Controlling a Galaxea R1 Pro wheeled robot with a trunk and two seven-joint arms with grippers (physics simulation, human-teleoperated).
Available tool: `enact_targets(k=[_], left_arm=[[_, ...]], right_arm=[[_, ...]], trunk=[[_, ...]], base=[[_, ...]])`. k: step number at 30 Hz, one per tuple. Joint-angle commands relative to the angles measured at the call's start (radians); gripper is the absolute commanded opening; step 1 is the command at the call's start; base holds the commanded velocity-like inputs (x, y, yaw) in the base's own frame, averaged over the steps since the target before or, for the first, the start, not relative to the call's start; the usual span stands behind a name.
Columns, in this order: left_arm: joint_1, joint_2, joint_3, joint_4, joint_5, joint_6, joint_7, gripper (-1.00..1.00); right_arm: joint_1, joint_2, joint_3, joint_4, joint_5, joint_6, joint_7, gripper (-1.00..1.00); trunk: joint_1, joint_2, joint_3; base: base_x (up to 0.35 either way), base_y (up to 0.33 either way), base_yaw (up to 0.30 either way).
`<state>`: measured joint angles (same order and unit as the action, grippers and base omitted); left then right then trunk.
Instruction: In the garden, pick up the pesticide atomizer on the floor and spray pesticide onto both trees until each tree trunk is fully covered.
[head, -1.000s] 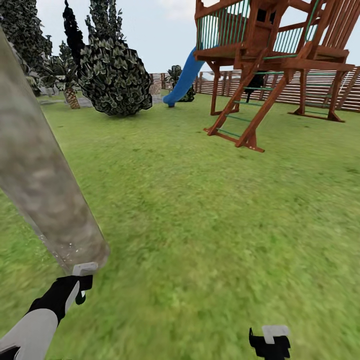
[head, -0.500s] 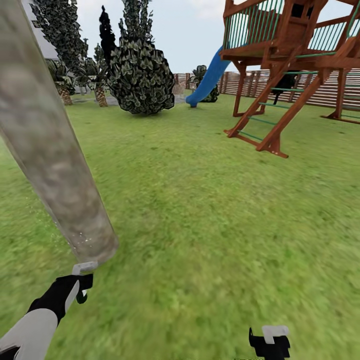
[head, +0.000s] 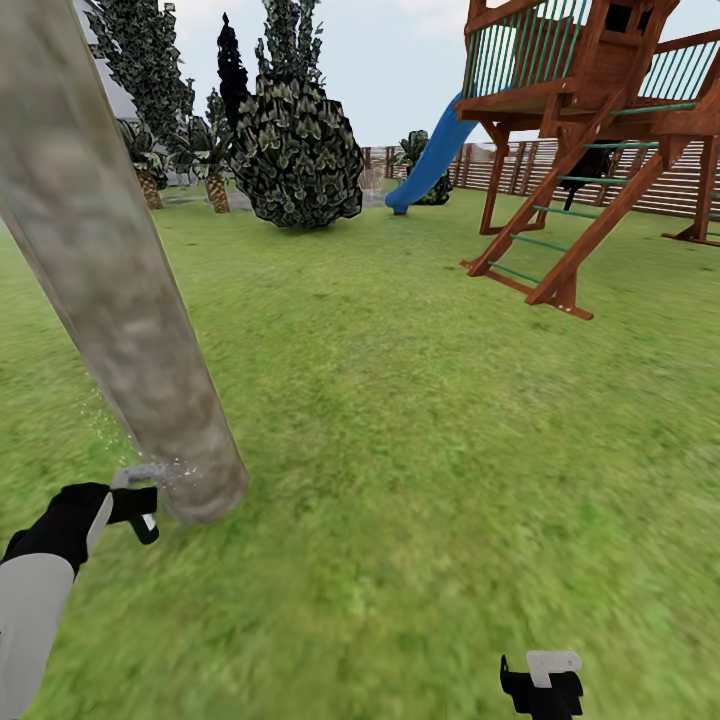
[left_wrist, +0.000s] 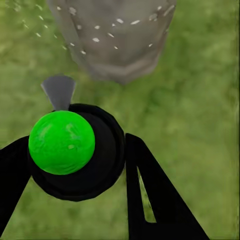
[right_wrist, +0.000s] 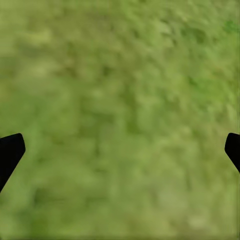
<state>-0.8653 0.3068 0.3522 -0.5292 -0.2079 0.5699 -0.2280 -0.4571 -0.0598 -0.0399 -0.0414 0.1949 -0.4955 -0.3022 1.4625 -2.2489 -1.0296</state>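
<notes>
A thick, pale grey-beige mottled tree trunk (head: 110, 270) leans across the left of the head view and meets the grass floor (head: 420, 440) at its base. My left gripper (head: 135, 505) is shut on the pesticide atomizer (left_wrist: 80, 160), a dark round bottle with a green spot on top. Its grey nozzle (left_wrist: 58, 91) points at the trunk's base (left_wrist: 115, 45), a short gap away. White droplets speckle the trunk and the air beside it. My right gripper (head: 541, 678) hangs low over bare grass, its black fingertips (right_wrist: 11, 150) wide apart with nothing between them.
A wooden play tower (head: 590, 120) with a blue slide (head: 430, 160) stands at the back right before a brown slatted fence (head: 660, 170). A dark green bush (head: 300, 150), short palms (head: 215, 170) and tall dark trees (head: 140, 60) stand at the back left. Open lawn lies between.
The camera has turned left, sliding the scene rightward. My left gripper with the atomizer has lifted closer to the trunk's base, and spray droplets still show. The right gripper has not moved.
</notes>
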Motion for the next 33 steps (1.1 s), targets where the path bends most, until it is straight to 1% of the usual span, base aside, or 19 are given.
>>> enact_targets(k=[1, 3, 6, 8, 10, 12, 13, 14, 16, 17, 18, 19, 20, 23, 24, 27, 30, 32, 33], left_arm=[[-0.002, -0.005, 0.000, -0.002, 0.000, 0.000, -0.008, -1.00], [-0.011, -0.010, 0.000, -0.031, 0.002, 0.003, -0.012, -1.00], [-0.027, 0.011, 0.001, -0.045, 0.000, 0.014, -0.013, -1.00], [-0.025, 0.026, 0.000, -0.078, 0.001, 0.024, -0.014, -1.00], [-0.023, 0.015, 0.000, -0.093, 0.002, 0.027, -0.014, -1.00], [-0.026, -0.008, -0.001, -0.096, 0.002, 0.028, -0.014, -1.00], [-0.027, -0.020, -0.018, -0.101, 0.001, 0.028, -0.014, -1.00], [-0.022, -0.019, -0.038, -0.123, 0.001, 0.028, -0.014, -1.00], [-0.016, -0.015, -0.047, -0.149, 0.002, 0.027, -0.016, -1.00], [-0.012, -0.014, -0.062, -0.183, 0.001, 0.025, -0.039, -1.00], [-0.010, -0.010, -0.165, -0.224, -0.002, 0.025, -0.159, -1.00], [-0.010, -0.009, -0.187, -0.227, -0.005, 0.025, -0.184, -1.00], [-0.010, -0.009, -0.199, -0.229, -0.013, 0.025, -0.197, -1.00], [-0.011, -0.008, -0.203, -0.233, -0.052, 0.027, -0.209, -1.00], [-0.010, -0.008, -0.202, -0.237, -0.056, 0.027, -0.210, -1.00], [-0.009, -0.009, -0.202, -0.239, -0.059, 0.028, -0.209, -1.00], [-0.009, -0.008, -0.202, -0.238, -0.060, 0.060, -0.205, -1.00], [-0.009, -0.002, -0.201, -0.238, -0.060, 0.077, -0.203, -1.00], [-0.009, 0.006, -0.199, -0.237, -0.060, 0.083, -0.202, -1.00]], right_arm=[[0.000, 0.000, 0.000, 0.000, 0.000, 0.000, 0.000, 1.00], [0.000, 0.000, 0.000, 0.000, 0.000, 0.000, 0.000, 1.00], [0.000, 0.000, 0.000, 0.000, 0.000, 0.000, -0.001, 1.00], [0.000, 0.001, 0.000, 0.000, 0.000, 0.000, -0.002, 1.00], [0.000, 0.001, 0.000, 0.000, 0.000, 0.000, -0.002, 1.00], [0.000, 0.002, 0.000, 0.000, 0.000, 0.000, -0.002, 1.00], [0.000, 0.002, 0.000, 0.000, 0.000, 0.000, -0.002, 1.00], [0.000, 0.002, 0.000, 0.000, 0.000, 0.000, -0.002, 1.00], [0.000, 0.002, 0.000, 0.000, 0.000, 0.000, -0.002, 1.00], [0.000, 0.003, 0.000, 0.000, 0.000, 0.000, -0.001, 1.00], [0.000, 0.003, 0.000, 0.000, 0.000, 0.000, -0.002, 1.00], [0.000, 0.003, 0.000, 0.000, 0.000, 0.000, -0.002, 1.00], [0.000, 0.003, 0.000, 0.000, 0.000, 0.000, -0.002, 1.00], [0.000, 0.003, 0.000, 0.000, 0.000, 0.000, 0.000, 1.00], [0.000, 0.003, 0.000, 0.000, 0.000, 0.000, 0.000, 1.00], [0.000, 0.003, 0.000, 0.000, 0.000, 0.000, 0.000, 1.00], [0.000, 0.003, 0.000, 0.000, 0.000, 0.000, -0.001, 1.00], [0.000, 0.003, 0.000, 0.000, 0.000, 0.000, -0.001, 1.00], [0.000, 0.003, 0.000, 0.000, 0.000, 0.000, -0.001, 1.00]], trunk=[[0.000, 0.000, 0.000], [0.000, 0.000, 0.000], [0.000, 0.000, 0.000], [0.000, 0.000, 0.000], [0.000, 0.000, 0.000], [0.000, 0.000, 0.000], [0.000, 0.000, 0.000], [0.000, 0.000, 0.000], [0.000, 0.000, 0.000], [0.000, 0.000, 0.000], [0.000, 0.000, 0.000], [0.000, 0.000, 0.000], [0.000, 0.000, 0.000], [0.000, 0.000, 0.000], [0.000, 0.000, 0.000], [0.000, 0.000, 0.000], [0.000, 0.000, 0.000], [0.000, 0.000, 0.000], [0.000, 0.000, 0.000]], base=[[0.000, 0.000, 0.000], [0.000, 0.000, 0.000], [0.000, 0.000, 0.000], [0.000, 0.000, 0.008], [0.000, 0.000, 0.189], [0.000, 0.000, 0.253], [0.000, 0.000, 0.271], [0.000, 0.000, 0.274], [0.000, 0.000, 0.269], [0.000, 0.000, 0.101], [0.000, 0.000, 0.011], [0.000, 0.000, 0.006], [0.000, 0.000, 0.003], [0.000, 0.000, 0.000], [0.000, 0.000, 0.000], [0.036, -0.134, 0.000], [0.095, -0.253, 0.059], [0.131, -0.261, 0.214], [0.162, -0.251, 0.262]])
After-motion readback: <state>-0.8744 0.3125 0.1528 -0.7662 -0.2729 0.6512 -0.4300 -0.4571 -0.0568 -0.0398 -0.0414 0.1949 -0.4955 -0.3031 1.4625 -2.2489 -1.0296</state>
